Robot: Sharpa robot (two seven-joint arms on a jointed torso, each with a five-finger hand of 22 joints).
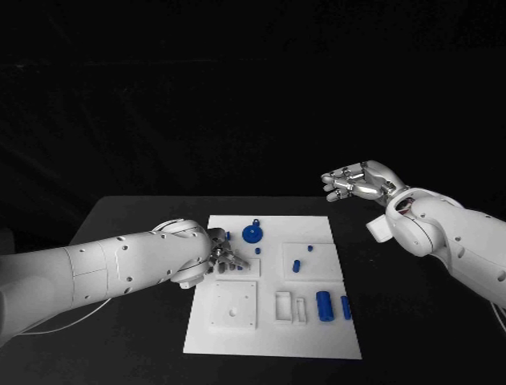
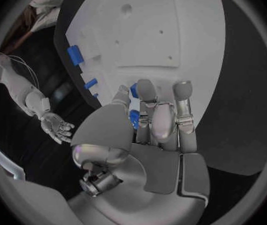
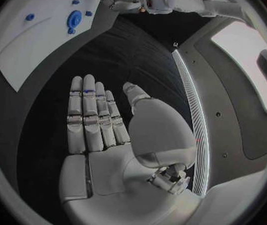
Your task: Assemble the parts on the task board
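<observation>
Silver fingers (image 2: pixel 147 97) of the left robot hand (image 1: pixel 221 258) are pinching a small, light, rigid blue part (image 2: pixel 134 117) over the white board (image 1: pixel 322 337); the right robot hand (image 1: pixel 354 183) is hovering open, empty.

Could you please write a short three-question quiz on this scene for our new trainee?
1. True or false: the right hand rests on the task board.
2. Which hand is over the board's far-left part? A) left hand B) right hand
3. Fill in: the round blue disc lies near the board's ___ edge.

Key: 1 false, it is raised off the board with nothing in it; 2 A; 3 far.
</observation>
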